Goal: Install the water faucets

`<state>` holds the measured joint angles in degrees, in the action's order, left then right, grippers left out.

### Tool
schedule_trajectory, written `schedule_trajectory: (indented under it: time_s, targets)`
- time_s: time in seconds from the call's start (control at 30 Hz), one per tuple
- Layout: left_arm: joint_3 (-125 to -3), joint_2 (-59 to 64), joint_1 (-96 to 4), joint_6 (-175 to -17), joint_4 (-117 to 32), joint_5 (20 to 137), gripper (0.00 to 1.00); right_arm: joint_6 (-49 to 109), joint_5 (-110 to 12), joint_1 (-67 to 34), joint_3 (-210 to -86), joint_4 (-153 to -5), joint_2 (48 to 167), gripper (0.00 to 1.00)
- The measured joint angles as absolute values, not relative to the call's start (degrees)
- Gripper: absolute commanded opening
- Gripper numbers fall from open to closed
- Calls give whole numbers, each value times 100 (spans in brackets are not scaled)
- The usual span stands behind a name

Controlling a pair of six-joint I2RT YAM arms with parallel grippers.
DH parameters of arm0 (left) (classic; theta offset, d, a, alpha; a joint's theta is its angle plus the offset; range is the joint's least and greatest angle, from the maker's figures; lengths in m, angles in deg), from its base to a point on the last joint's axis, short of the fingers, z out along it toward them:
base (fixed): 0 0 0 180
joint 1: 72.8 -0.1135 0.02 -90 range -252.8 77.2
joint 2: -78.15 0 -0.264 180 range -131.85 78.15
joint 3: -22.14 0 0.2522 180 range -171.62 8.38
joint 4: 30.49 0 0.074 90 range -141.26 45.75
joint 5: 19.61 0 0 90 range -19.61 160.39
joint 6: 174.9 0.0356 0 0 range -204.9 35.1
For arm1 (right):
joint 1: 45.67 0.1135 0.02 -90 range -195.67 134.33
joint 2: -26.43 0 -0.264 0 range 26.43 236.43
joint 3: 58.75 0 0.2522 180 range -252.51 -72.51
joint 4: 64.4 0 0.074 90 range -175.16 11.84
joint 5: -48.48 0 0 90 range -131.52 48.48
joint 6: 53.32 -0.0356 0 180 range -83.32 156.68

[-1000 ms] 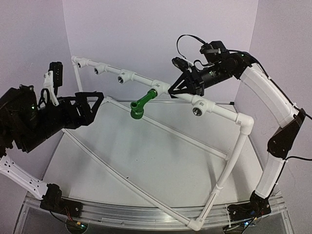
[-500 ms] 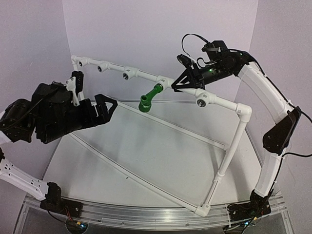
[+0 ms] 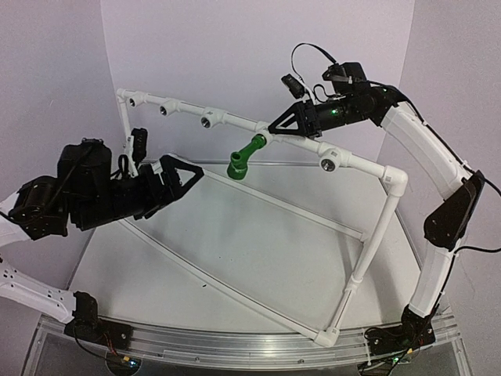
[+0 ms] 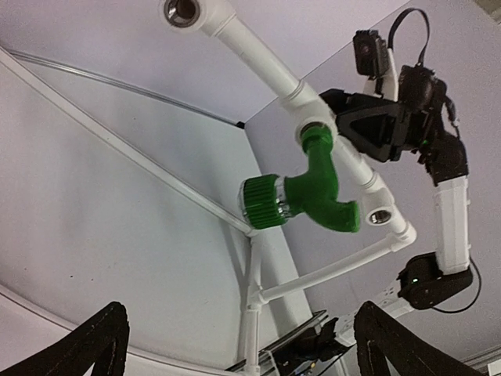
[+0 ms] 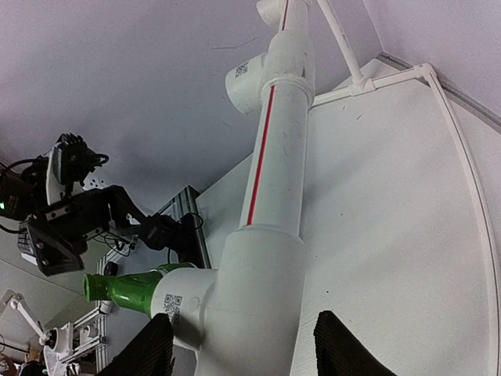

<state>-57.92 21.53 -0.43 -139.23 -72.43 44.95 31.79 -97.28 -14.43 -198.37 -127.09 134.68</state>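
white table [image 3: 258,258], pipe frame [image 3: 368,251] standing on it

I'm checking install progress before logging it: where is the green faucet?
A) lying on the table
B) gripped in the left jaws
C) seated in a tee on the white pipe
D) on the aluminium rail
C: the green faucet runs neck-first into a tee fitting on the white pipe, and the left gripper stands open, short of it.
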Motion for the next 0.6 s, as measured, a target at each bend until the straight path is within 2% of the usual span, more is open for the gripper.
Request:
schedule_trajectory:
  time_s: [0.27, 0.43, 0.6]
  targets:
    - [-6303, 1552, -49, -13934, -7274, 4665, 93, 3208, -9637, -1443, -19715, -12654, 13382, 72]
    - [-5887, 1353, -49, -13739, -7091, 4687, 88, 3215, -9633, -1441, -19475, -12644, 13211, 77]
    - [-5611, 1341, -49, -13477, -6719, 4690, 84, 3219, -9625, -1441, -19250, -12629, 12952, 77]
